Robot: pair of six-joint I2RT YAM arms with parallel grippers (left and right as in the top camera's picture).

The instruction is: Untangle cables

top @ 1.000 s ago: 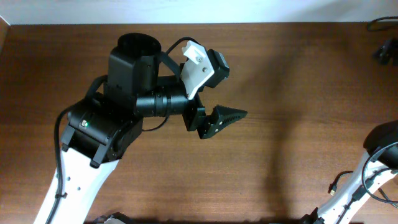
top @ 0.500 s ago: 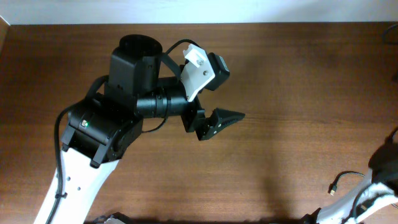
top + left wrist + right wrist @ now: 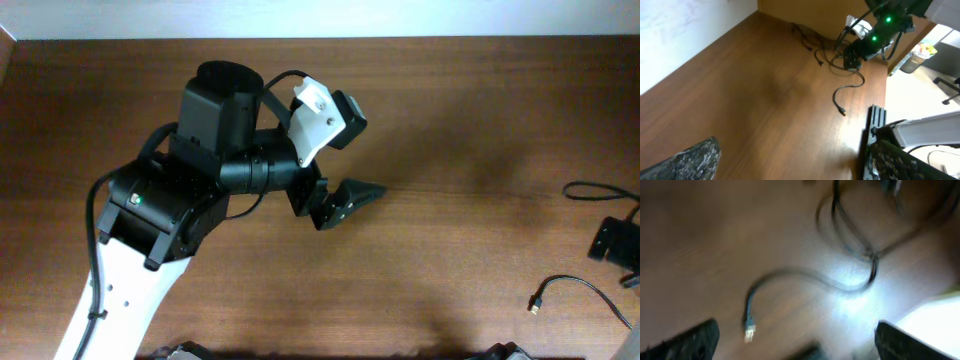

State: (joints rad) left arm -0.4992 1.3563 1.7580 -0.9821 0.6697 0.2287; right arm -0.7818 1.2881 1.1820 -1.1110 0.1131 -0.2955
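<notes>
The cables are thin black cords at the table's right end. One cable [image 3: 578, 188] curls near the edge, and another cable [image 3: 570, 285] ends in a small plug [image 3: 535, 303]. From the left wrist they lie far off as a loose tangle [image 3: 812, 42] and a curved cable [image 3: 847, 90]. My left gripper [image 3: 350, 195] hangs open over mid-table, far from them, with nothing between its fingers [image 3: 690, 160]. My right gripper [image 3: 612, 240] is open low over the cables. A cable with a whitish plug [image 3: 748, 330] lies just ahead of its left finger [image 3: 687, 340], in a blurred picture.
The brown wooden table [image 3: 460, 120] ends at a pale wall along the far side. The left arm's black and white body [image 3: 160, 210] covers the table's left middle. The right arm [image 3: 880, 27] with green lights stands over the tangle. Beyond the table's edge is a floor with a bin [image 3: 915, 55].
The right arm has swung out of the lower right corner; its gripper now sits at the right edge and its own cable curl shows above the table there. The left gripper drifted slightly down-left.
</notes>
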